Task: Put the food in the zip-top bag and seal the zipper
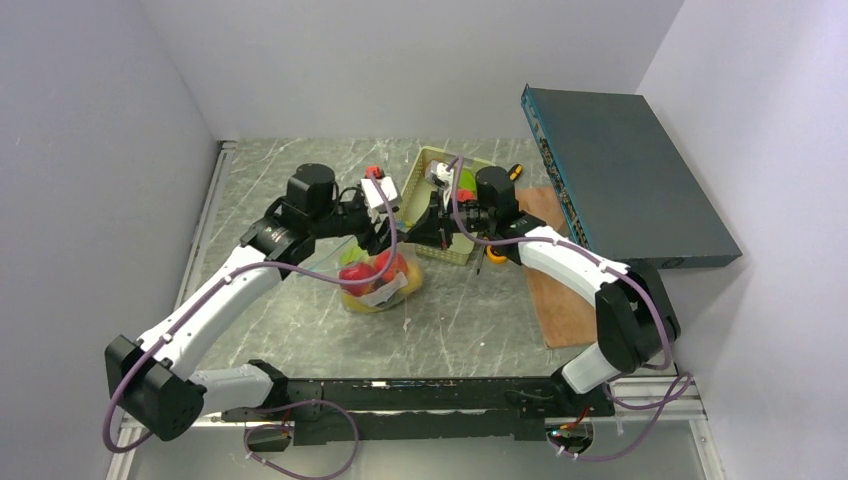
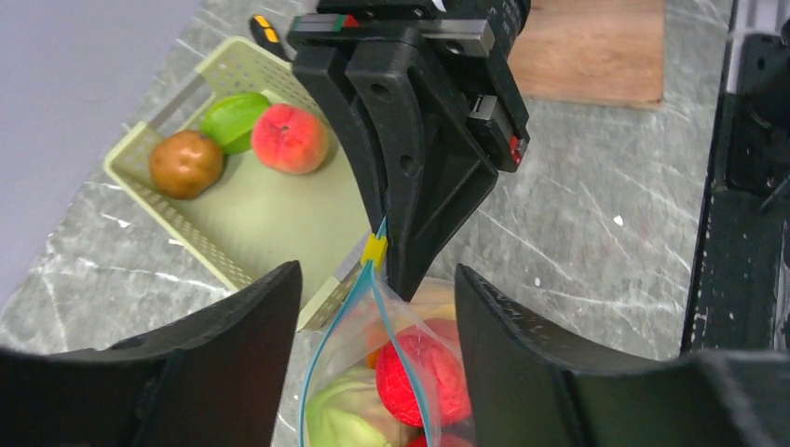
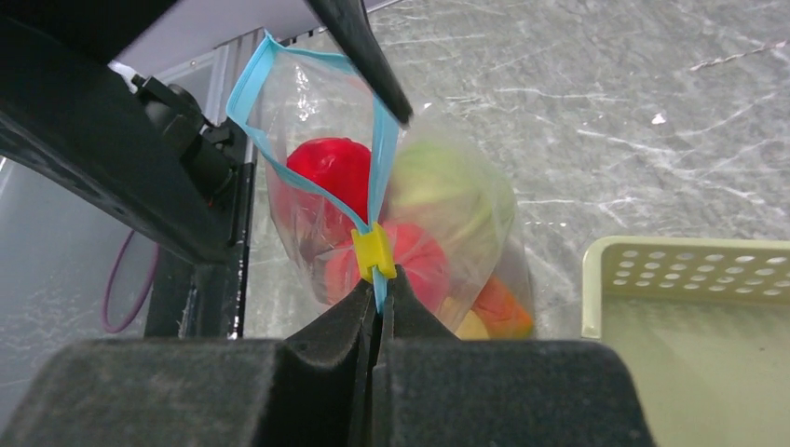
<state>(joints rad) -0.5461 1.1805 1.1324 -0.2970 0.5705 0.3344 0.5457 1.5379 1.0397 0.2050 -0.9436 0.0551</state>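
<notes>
**Position.** The zip-top bag (image 1: 380, 285) sits on the surface just beside the near-left corner of the basket (image 2: 177, 223), with its mouth raised toward the basket. The food inside is packed close: a red piece (image 2: 419, 372), a pale green one (image 2: 349, 419), and orange-yellow ones lower down.

**Right gripper** (image 3: 375, 303). The jaws are clenched on the end of the zipper (image 3: 377, 158), on the basket side of the yellow slider (image 3: 374, 253). The slider sits right against the jaw tips.

**Left gripper** (image 2: 375, 279). The jaws are released and spread wide, straddling the bag mouth on the side away from the basket and grasping nothing. In the right wrist view one tip lies close to the blue strip. I cannot tell whether it touches.

**Mouth.** It is open. The two blue strips part at the slider and bow away from each other.

**In the basket.** There is a brown fruit (image 2: 186, 163), a green piece (image 2: 233, 119) and a peach-red fruit (image 2: 291, 138), all at the end farthest from the bag.

**Step, as judged.** This looks like the set-up for sealing: one end is anchored and the other arm is lining up on the slider.

**Next move, as judged.**
- The left jaws should close on the slider.
- They should then draw it along the track away from the basket while the right jaws hold firm, keeping the strips taut and together.
- The slider is small and the film is slack, so a miss or a bunching of plastic seems likely.
- If the three basket pieces count as food to be bagged, loading is unfinished and the mouth should stay open.
</notes>
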